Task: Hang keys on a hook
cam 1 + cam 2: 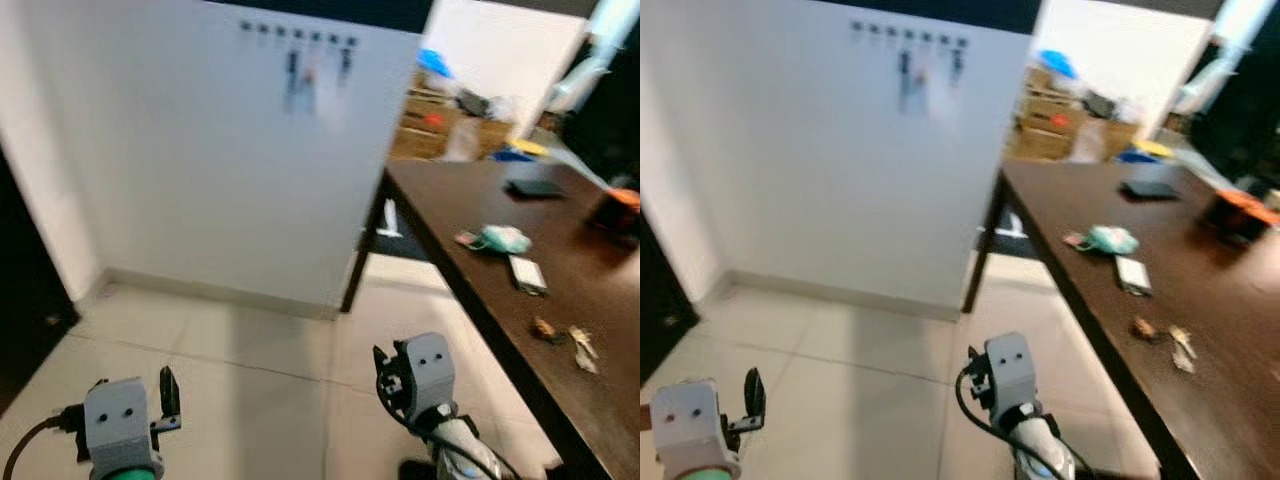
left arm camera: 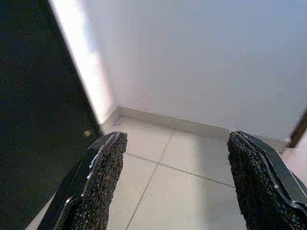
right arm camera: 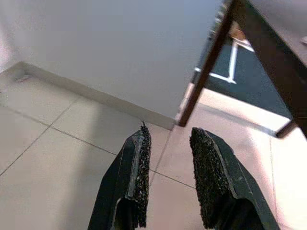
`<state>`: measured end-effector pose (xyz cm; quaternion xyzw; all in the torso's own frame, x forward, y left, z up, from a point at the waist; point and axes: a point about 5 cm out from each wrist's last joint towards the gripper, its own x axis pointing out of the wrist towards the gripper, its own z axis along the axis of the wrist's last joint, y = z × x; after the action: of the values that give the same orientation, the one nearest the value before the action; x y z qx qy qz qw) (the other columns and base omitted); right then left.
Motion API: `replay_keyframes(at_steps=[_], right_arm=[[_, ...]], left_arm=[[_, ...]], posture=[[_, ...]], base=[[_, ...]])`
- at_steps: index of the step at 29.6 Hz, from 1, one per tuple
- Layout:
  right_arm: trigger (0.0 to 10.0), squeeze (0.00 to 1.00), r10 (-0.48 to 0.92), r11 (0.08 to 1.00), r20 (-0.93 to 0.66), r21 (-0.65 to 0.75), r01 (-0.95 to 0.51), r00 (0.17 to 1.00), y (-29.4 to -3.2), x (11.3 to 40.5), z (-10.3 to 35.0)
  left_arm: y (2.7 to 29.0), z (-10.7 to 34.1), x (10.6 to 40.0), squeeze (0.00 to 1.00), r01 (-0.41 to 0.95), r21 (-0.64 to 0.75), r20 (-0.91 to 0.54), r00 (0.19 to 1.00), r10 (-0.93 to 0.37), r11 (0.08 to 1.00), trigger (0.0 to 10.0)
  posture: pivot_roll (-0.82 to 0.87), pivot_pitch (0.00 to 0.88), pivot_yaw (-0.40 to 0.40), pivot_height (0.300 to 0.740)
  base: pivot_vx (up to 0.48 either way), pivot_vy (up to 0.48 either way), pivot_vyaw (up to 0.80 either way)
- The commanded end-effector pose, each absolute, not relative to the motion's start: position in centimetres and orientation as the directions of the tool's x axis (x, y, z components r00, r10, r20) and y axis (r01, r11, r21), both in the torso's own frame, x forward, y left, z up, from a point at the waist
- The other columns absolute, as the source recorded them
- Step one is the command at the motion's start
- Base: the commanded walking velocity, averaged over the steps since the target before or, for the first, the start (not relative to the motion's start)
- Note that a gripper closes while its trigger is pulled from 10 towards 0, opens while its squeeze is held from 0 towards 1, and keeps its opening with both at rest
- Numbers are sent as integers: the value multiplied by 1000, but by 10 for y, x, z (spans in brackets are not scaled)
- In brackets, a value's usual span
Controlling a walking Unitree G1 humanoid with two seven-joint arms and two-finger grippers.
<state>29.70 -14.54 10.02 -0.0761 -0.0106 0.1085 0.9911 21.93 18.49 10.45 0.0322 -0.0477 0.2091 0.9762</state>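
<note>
L gripper (image 2: 172, 187) fingers spread wide, empty, low at 7 o'clock over floor (image 1: 250, 360). R gripper (image 3: 168, 177) fingers narrowly parted, empty, at 5. Keys (image 1: 578, 347) on table (image 1: 470, 200) at 3. Hooks (image 1: 298, 35) on wall at 12.

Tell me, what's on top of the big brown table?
On the brown table lie a teal bundle, a small white box, a dark flat thing, an orange-topped thing and blurry bits near the edge, maybe keys. Its right part is cut off.
</note>
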Motion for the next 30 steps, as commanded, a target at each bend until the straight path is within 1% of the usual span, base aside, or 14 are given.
replay_keyframes(at_steps=[1,30], right_arm=[[10000,0,204,967,-27,-150,-205,979,-150,296,94],[10000,0,201,967,-29,-157,-203,979,-150,298,95]], left_arm=[[182,99,218,0,-403,50,83,914,398,914,10000],[182,99,220,0,-397,37,83,916,393,917,10000]], posture=[[-164,86,10,740],[-165,88,10,740]], base=[[0,0,-800],[0,0,-800]])
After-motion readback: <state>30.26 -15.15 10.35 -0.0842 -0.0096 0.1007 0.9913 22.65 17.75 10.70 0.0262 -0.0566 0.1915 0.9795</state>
